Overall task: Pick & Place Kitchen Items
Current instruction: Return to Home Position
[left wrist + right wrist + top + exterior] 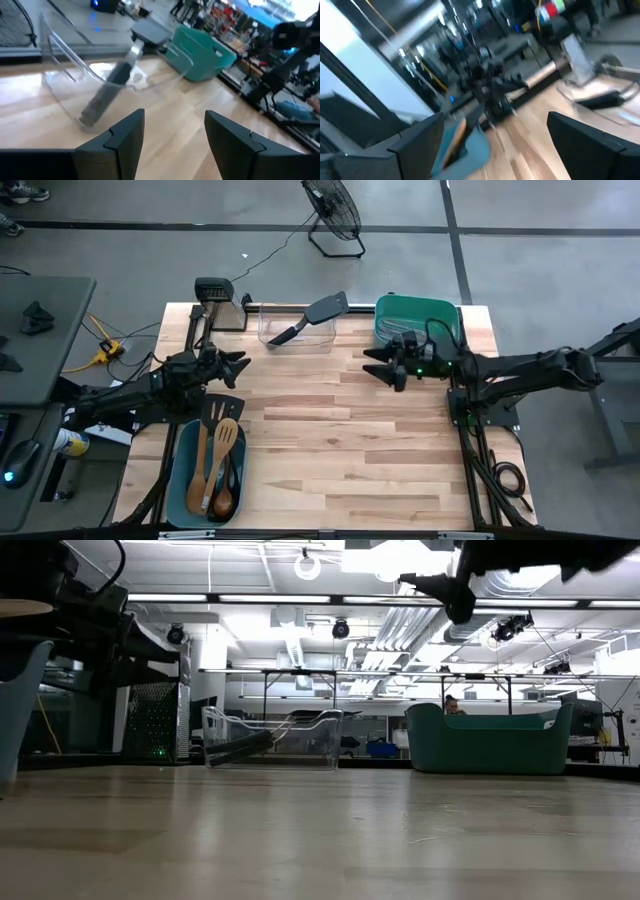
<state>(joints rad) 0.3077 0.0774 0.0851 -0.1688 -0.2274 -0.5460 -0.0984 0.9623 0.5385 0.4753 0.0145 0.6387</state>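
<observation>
At the near left corner of the bench (340,450) stands the blue tub (178,470). It holds a wooden spatula (228,432) and a wooden spoon (221,500) lying lengthwise. The near turner (222,408) is in it too, its black head at the tub's far end.

Just beyond the tub, the left arm reaches in from the left edge, stretched low and roughly level over the bench. Its left hand (240,368) points right, toward the middle. The fingers (125,135) are partly open with nothing between them.

Opposite, the right arm comes in from the right edge in much the same pose, forearm level. The right hand (368,365) points left, facing the other hand across a bare stretch of wood, well apart from it. Its fingers (415,140) are spread and also empty. In the low view this hand (455,595) hangs high above the bench.

Farther back, at the far edge near the middle, sits the clear bin (272,335). The far turner (320,311) leans in it, handle down inside, and its flat black head sticks out over the bin's right rim. To the right of the bin, in the far right corner, stands the green tub (385,310).
</observation>
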